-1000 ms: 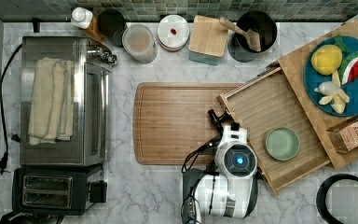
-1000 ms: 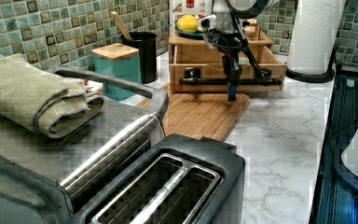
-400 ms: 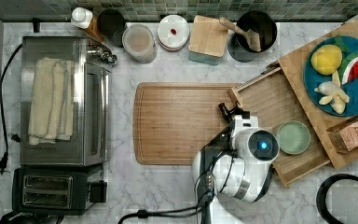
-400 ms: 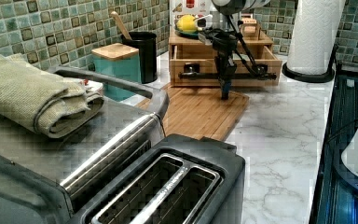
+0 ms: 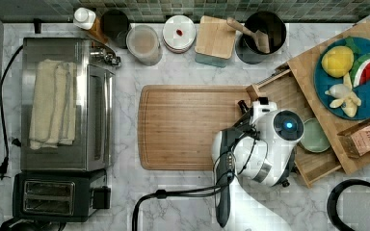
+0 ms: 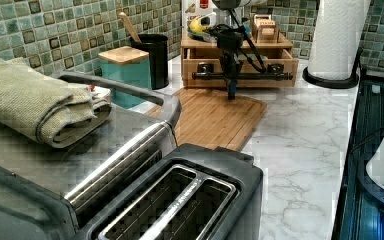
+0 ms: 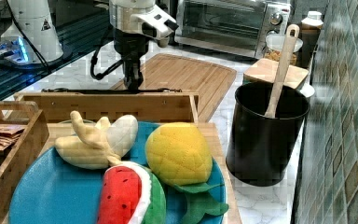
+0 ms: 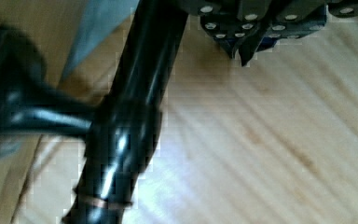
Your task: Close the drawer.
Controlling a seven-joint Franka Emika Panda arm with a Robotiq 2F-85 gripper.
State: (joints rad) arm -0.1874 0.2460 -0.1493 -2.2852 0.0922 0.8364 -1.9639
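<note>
Drawer sits at right of the top view, partly pulled out of its bamboo cabinet, long black bar handle running across its front. Gripper hangs just in front of the handle mid-span, over the cutting board; drawer lies beyond it, so the push goes toward the cabinet. Fingers look together in the left view. Small green bowl inside the drawer.
</note>
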